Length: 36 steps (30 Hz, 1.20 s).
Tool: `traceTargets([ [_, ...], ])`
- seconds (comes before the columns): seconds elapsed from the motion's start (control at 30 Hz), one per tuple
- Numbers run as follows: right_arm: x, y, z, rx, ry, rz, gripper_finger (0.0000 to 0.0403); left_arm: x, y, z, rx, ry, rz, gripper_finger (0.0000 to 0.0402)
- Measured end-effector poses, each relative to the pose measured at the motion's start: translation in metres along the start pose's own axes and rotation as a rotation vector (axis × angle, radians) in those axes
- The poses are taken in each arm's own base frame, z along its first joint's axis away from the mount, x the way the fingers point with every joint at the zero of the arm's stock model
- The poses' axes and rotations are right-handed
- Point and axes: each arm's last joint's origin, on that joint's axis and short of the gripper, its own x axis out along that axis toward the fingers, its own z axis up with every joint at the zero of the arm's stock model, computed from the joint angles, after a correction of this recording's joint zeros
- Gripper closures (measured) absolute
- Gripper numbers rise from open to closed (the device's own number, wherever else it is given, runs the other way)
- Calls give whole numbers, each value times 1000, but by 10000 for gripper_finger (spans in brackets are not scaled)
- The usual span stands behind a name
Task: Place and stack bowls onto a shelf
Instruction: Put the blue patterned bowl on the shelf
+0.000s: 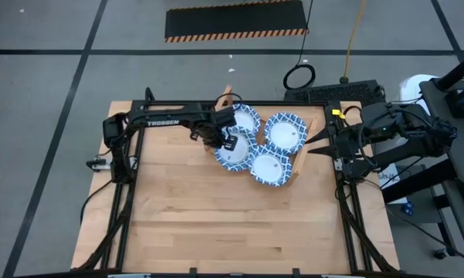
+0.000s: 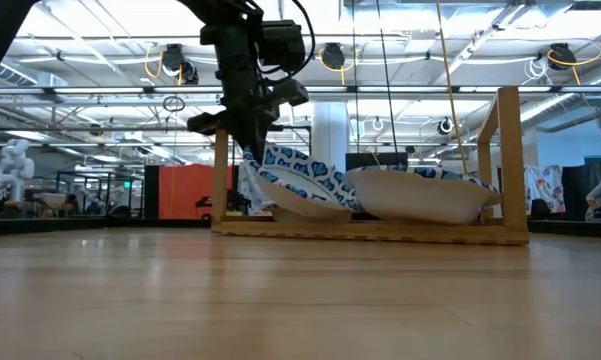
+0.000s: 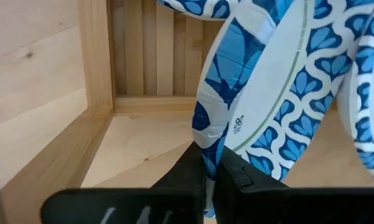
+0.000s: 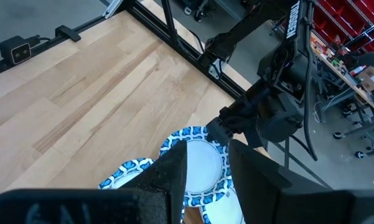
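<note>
The left gripper (image 3: 210, 171) is closed on the rim of a tilted bowl (image 3: 267, 93), its two dark fingers (image 3: 190, 171) pinching the blue-and-white patterned edge between them. In the high view this gripper (image 1: 222, 139) is at the far part of the bench (image 1: 216, 224), over the left end of the shelf (image 1: 303, 158), and the held bowl (image 1: 233, 151) leans there with its lower edge down on the slats. Just beside it, another bowl (image 1: 243, 120) lies farther back, one (image 1: 285, 131) is to the right of that, and one (image 1: 268, 167) is nearer; some touch or overlap each other on the shelf. In the low view the held bowl (image 2: 295, 180) stands steeply against a flatter bowl (image 2: 415, 195), between the two upright side boards (image 2: 510, 160). The right gripper (image 1: 313, 142) waits at the right side of the bench, near the shelf's right end, with its fingers (image 4: 174, 171) apart and holding nothing.
</note>
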Motion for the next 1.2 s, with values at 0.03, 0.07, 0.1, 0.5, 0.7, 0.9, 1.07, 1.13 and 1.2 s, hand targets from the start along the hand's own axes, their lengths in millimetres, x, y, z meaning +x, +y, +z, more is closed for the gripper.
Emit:
traceTargets([
  [0.03, 0, 0, 0, 0, 0, 0, 289, 0, 0, -1, 15, 1, 0, 389],
  [0.07, 0, 0, 0, 0, 0, 0, 289, 0, -1, -1, 28, 1, 1, 385],
  [0.1, 0, 0, 0, 0, 0, 0, 289, 0, -1, -1, 30, 0, 1, 378],
  [0.5, 0, 0, 0, 0, 0, 0, 289, 0, 1, 2, -8, -2, 0, 317],
  [0.7, 0, 0, 0, 0, 0, 0, 289, -1, 2, 3, -62, 36, -33, 316],
  [0.9, 0, 0, 0, 0, 0, 0, 289, -2, 1, 1, -60, 31, -28, 316],
  [1.07, 0, 0, 0, 0, 0, 0, 289, -10, -4, 4, -41, 4, -42, 316],
  [1.13, 0, 0, 0, 0, 0, 0, 289, -16, -6, 6, -30, -19, -36, 316],
  [1.2, 0, 0, 0, 0, 0, 0, 289, -23, -7, 7, -24, -39, -16, 316],
])
